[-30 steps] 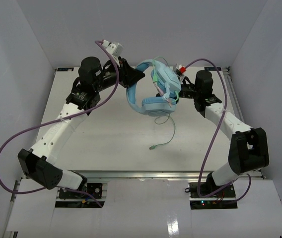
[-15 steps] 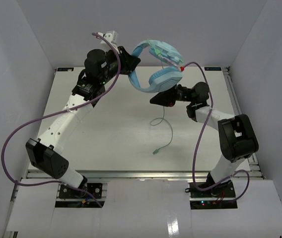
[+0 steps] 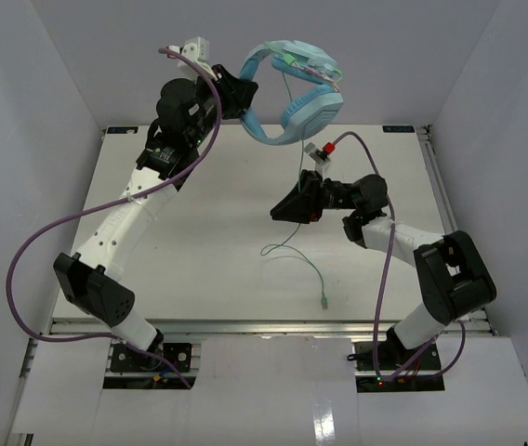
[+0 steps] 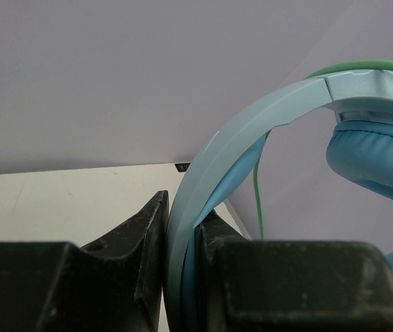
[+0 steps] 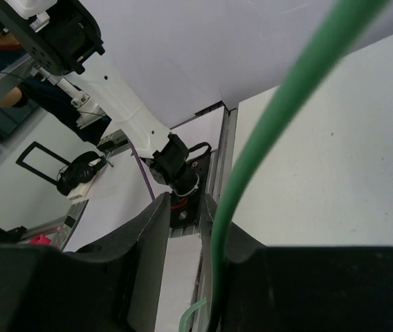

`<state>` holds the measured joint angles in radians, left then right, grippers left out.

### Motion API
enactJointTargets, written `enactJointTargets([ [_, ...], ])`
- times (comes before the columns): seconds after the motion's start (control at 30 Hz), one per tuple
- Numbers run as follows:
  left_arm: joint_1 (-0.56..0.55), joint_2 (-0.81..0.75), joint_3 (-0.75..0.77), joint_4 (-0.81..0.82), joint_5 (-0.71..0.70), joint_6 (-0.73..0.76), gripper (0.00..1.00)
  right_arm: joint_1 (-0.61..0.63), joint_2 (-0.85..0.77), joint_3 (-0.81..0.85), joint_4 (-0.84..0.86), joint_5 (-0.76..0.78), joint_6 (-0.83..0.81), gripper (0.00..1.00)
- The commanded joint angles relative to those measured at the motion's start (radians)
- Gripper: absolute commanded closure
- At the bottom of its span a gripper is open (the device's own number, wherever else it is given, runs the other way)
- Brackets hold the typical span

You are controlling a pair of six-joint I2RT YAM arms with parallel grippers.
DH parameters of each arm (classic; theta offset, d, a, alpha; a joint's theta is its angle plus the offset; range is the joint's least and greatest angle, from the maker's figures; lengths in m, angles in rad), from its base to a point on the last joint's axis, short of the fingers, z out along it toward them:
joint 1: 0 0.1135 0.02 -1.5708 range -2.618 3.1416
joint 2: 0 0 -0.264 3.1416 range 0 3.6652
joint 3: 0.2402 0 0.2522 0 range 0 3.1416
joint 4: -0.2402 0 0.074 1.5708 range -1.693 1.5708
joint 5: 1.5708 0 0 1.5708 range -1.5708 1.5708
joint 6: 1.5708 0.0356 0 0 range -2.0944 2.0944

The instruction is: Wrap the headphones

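The light blue headphones (image 3: 294, 91) hang high above the table's far edge. My left gripper (image 3: 245, 98) is shut on their headband (image 4: 252, 117), with one earcup (image 4: 380, 155) to its right. The thin green cable (image 3: 303, 163) drops from them to my right gripper (image 3: 277, 215), which hovers well above mid-table. In the right wrist view the cable (image 5: 286, 104) runs through the right gripper (image 5: 185, 198), lying against one finger with a gap beside it. The jaws stand slightly open. Beyond the gripper the cable loops on the table and ends at the plug (image 3: 325, 302).
The white table (image 3: 199, 269) sits between pale walls on three sides. Purple cables (image 3: 22, 279) arc off both arms. The right wrist view looks toward the table's front rail (image 5: 217, 149) and the left arm's base (image 5: 176, 166).
My left arm lifted the headphones higher and farther back. My right gripper left the earcup, moved nearer toward mid-table along the cable and opened a little. The plug slid right and nearer.
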<state>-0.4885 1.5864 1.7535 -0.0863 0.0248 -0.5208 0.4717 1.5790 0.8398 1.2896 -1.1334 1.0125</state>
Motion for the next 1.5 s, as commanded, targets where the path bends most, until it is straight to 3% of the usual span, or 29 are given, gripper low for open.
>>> enactJointTargets([
  [0.0,-0.002,-0.049,0.047,0.078,-0.062,-0.078,1.00,0.002,-0.043,0.014,0.247,0.025,-0.011,0.68],
  [0.37,-0.002,-0.037,0.062,0.139,-0.134,-0.146,1.00,0.019,-0.122,-0.009,0.346,0.064,0.025,0.65],
  [0.63,-0.002,0.008,0.087,0.135,-0.197,-0.175,1.00,0.083,-0.198,-0.025,0.183,0.067,-0.153,0.64],
  [0.97,-0.002,0.017,0.065,0.133,-0.286,-0.138,1.00,0.132,-0.234,-0.040,0.077,0.062,-0.246,0.66],
  [1.47,-0.002,0.071,0.087,0.124,-0.325,-0.098,1.00,0.235,-0.100,0.119,0.476,0.109,0.059,0.66],
])
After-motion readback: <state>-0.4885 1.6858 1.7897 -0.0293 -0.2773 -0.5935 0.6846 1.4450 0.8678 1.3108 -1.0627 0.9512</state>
